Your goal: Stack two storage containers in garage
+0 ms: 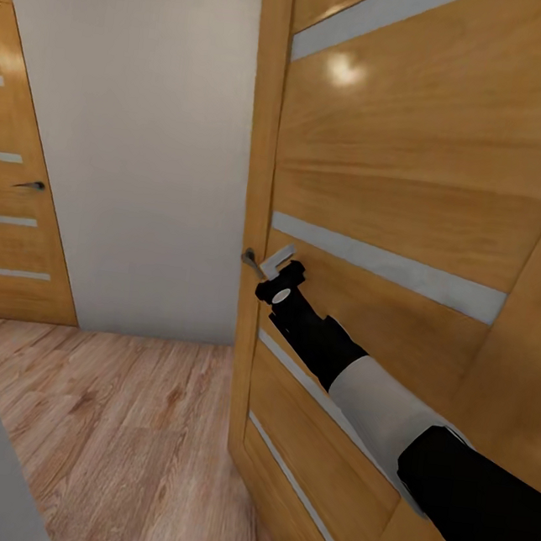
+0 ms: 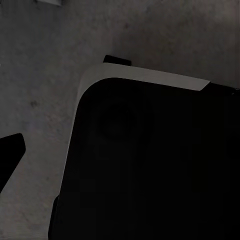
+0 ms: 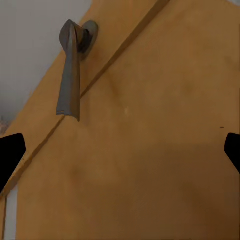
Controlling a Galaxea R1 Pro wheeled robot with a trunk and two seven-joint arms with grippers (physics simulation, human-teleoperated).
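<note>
— While you look from the head, where is your right end effector [image 1: 281, 265]?
— At the door handle [image 1: 259, 262] of the wooden door [image 1: 401, 168] — no containers here.
— Left wrist?
— Dark robot body [image 2: 150, 165]; state unclear.
— Right wrist?
— Fingertips [image 3: 10, 155] wide, handle [image 3: 70, 75] beside them. Judged a lever handle — grip the lever.

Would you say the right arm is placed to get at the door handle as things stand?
Probably yes: the right tool is open and close to the handle, with nothing between them. The handle sits off to one side of the fingers, so a small shift seems needed.
</note>
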